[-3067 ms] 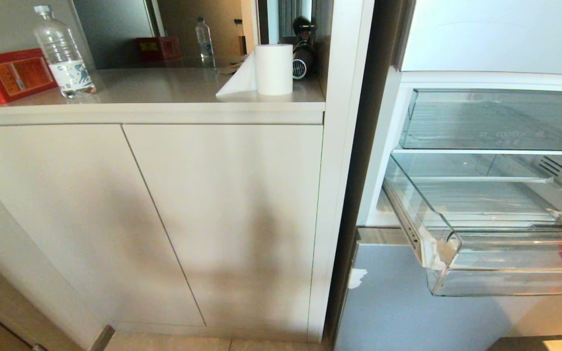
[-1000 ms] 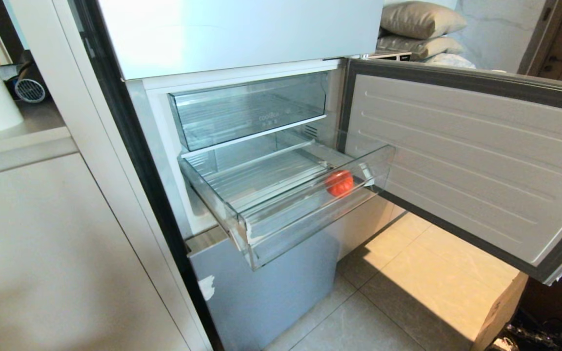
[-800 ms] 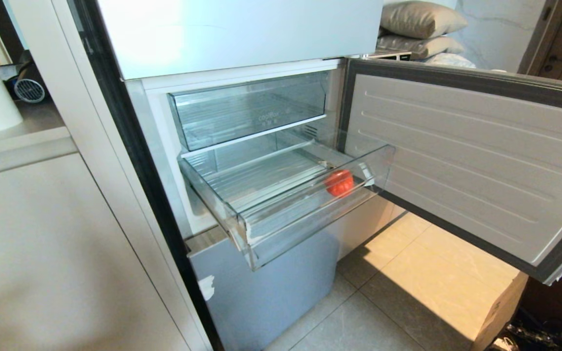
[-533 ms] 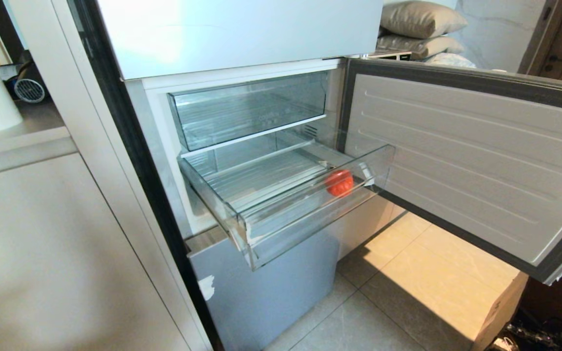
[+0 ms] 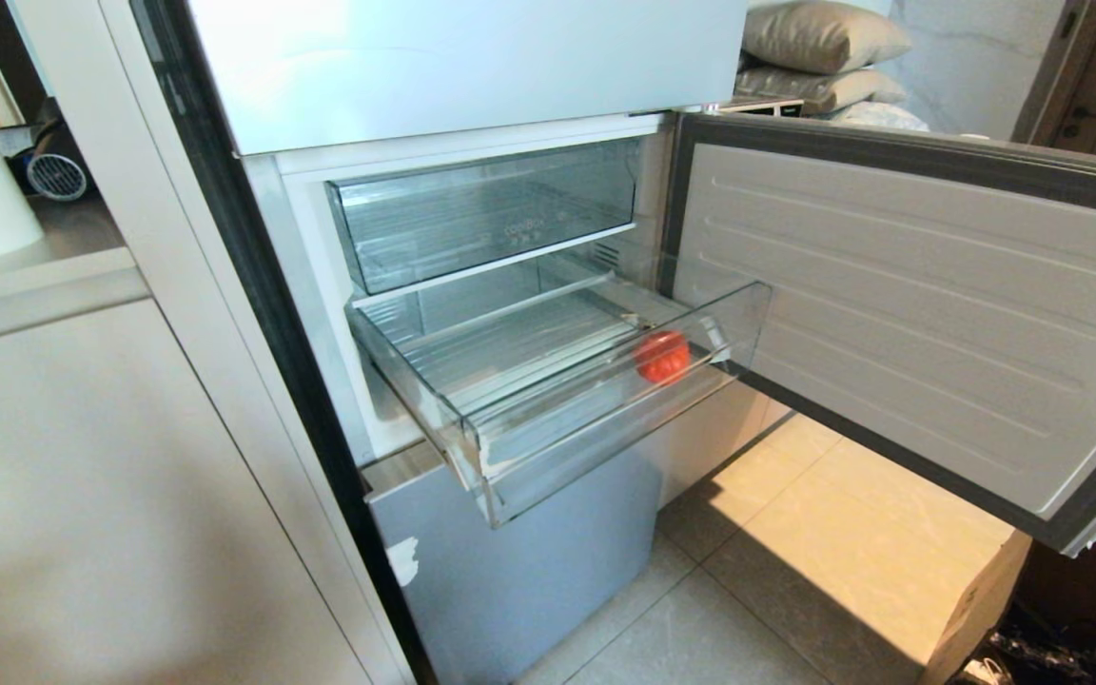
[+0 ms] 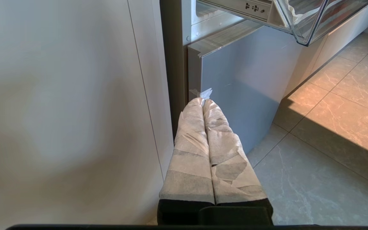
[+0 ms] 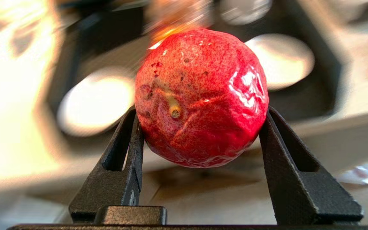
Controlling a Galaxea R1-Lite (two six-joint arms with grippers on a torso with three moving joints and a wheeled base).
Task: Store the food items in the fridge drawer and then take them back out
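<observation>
Right wrist view: blurred surroundings behind fruit [image 7: 200, 95].

We see our left end effector [image 6: 203, 103] with its two white-wrapped fingers [image 6: 190, 150] pressed together, aimed at the grey lower fridge panel [image 6: 244, 83]. At eleven o'clock stands a pale cabinet door [image 6: 59, 95]; at one o'clock, a corner of the transparent plastic fridge drawer [image 6: 302, 22]; at three o'clock, grey marbled floor tiles [image 6: 324, 172].
</observation>
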